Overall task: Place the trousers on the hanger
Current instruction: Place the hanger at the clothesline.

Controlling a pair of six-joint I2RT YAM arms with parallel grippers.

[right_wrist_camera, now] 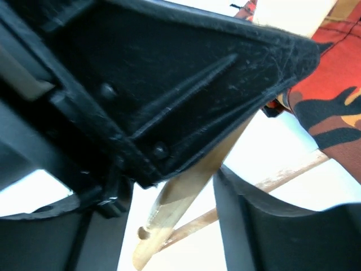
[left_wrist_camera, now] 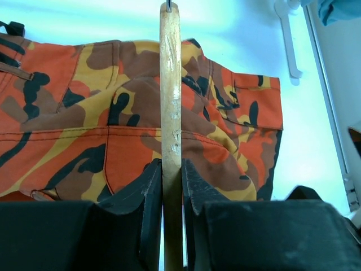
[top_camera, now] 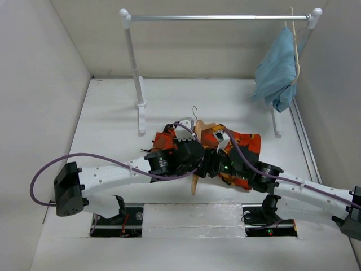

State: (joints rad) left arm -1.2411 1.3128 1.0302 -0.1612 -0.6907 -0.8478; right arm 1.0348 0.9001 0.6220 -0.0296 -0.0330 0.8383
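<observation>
Where camouflage trousers (left_wrist_camera: pixel 84 113) lie, left pincer (left_wrist_camera: pixel 171 169) clamped on slim wooden hanger (left_wrist_camera: pixel 170 84); right pincer (right_wrist_camera: pixel 163 209) apart.

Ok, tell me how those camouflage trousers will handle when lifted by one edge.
Probably floppy: the trousers lie creased and flat, so they should sag from any grip. The cloth looks thin, so likely light. They might slip along the hanger, whose wood looks smooth.

One pair of trousers (left_wrist_camera: pixel 84 130), one blue garment (top_camera: pixel 276 70), one rail (top_camera: pixel 220 17) and two hangers (hanger (left_wrist_camera: pixel 170 84) below, second hanger (top_camera: pixel 296 56) hung).
</observation>
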